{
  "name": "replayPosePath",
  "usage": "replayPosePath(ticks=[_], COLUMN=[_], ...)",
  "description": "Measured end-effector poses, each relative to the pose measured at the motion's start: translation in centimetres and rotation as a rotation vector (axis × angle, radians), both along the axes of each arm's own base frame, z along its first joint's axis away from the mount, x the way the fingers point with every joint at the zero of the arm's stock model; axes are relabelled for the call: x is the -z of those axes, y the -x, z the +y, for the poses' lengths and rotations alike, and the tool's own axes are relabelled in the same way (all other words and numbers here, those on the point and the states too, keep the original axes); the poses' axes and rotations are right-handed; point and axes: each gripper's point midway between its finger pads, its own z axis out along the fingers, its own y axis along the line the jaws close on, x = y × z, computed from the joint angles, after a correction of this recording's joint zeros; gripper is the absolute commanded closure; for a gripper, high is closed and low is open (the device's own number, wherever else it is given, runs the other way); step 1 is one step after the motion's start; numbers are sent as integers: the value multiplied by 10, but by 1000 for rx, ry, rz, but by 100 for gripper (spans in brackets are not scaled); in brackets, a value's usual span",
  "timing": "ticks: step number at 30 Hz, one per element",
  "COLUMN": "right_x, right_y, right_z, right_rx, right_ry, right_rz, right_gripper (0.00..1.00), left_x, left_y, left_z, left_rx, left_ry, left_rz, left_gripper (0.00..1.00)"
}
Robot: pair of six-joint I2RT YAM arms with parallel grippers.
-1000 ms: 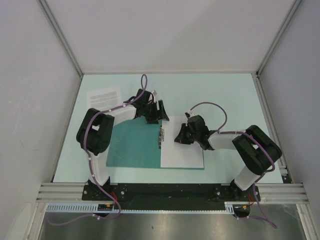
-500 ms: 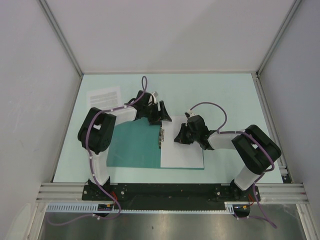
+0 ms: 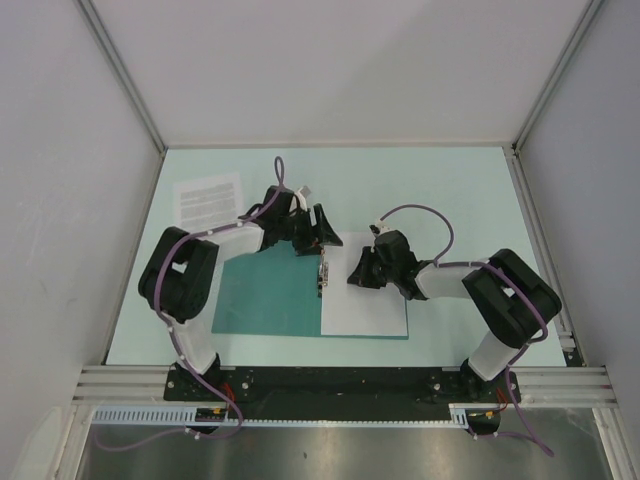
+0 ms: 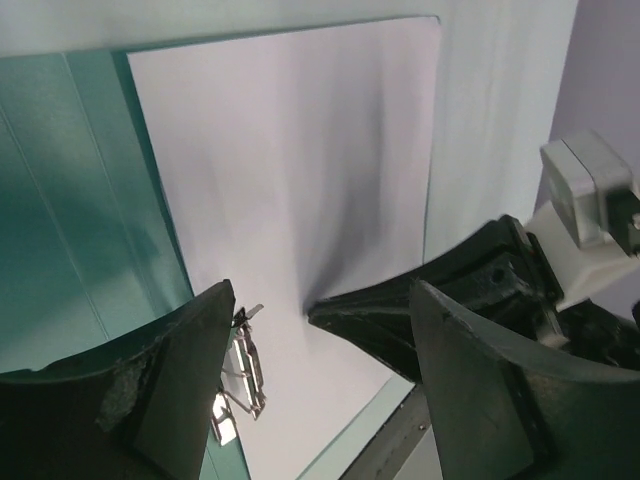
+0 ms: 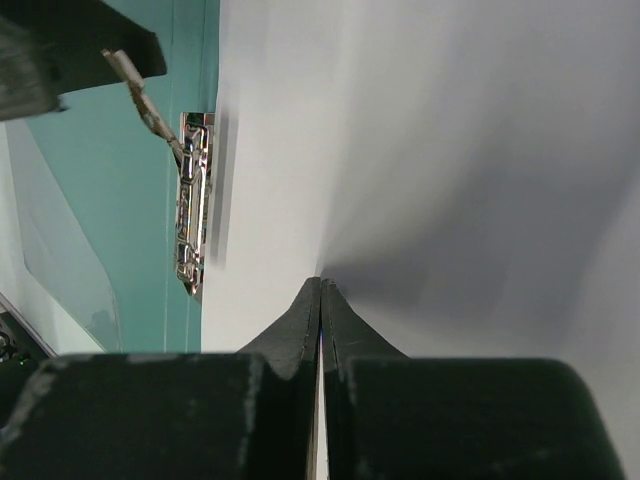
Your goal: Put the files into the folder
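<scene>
The teal folder [image 3: 265, 295] lies open on the table. The nearly blank sheet [image 3: 365, 305] lies on its right half, beside the metal clip [image 3: 322, 272] at the hinge. The printed sheet [image 3: 208, 198] lies on the tabletop at the back left, apart from the folder. My right gripper [image 3: 354, 277] is shut, its tips [image 5: 320, 288] pressing down on the blank sheet [image 5: 420, 150]. My left gripper [image 3: 316, 238] is open and empty above the folder's back edge near the clip [image 4: 240, 370]; in the left wrist view the blank sheet [image 4: 290, 170] and the right fingers [image 4: 400, 320] show between its jaws.
Grey walls and metal rails enclose the pale mint tabletop [image 3: 450, 200]. The arm bases stand on a black bar [image 3: 330, 380] at the near edge. The folder's near edge lies close to that bar.
My left arm's elbow has swung to the left and its gripper has turned slightly over the folder's back edge. The right arm, folder and sheets have not moved.
</scene>
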Motion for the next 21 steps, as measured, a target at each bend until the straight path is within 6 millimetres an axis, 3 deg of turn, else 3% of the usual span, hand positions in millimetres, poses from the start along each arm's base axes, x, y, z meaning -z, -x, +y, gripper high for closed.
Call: replayPosePath(ticks=[8,13,16,18,21], right_x=[0,0,-1,-1,-2], right_y=[0,-1,-1,-1,-1], right_z=[1,3,4,5,5], right_rx=[1,6,6,9,20], right_ry=[-7,-20,-27,-32,-36], right_rz=[4,10,12,16,31], right_gripper=[100,100,100,99,85], left_x=[-15,-15,-24,-41,-68], left_y=[23,59,75,74,52], left_z=[-2,0,4,7,16], left_rx=[21,61,76,67,10], left_ry=[53,56,65,76,45], left_rz=[-9,0,-1,-29,-78], left_gripper=[23,22,22,21,23])
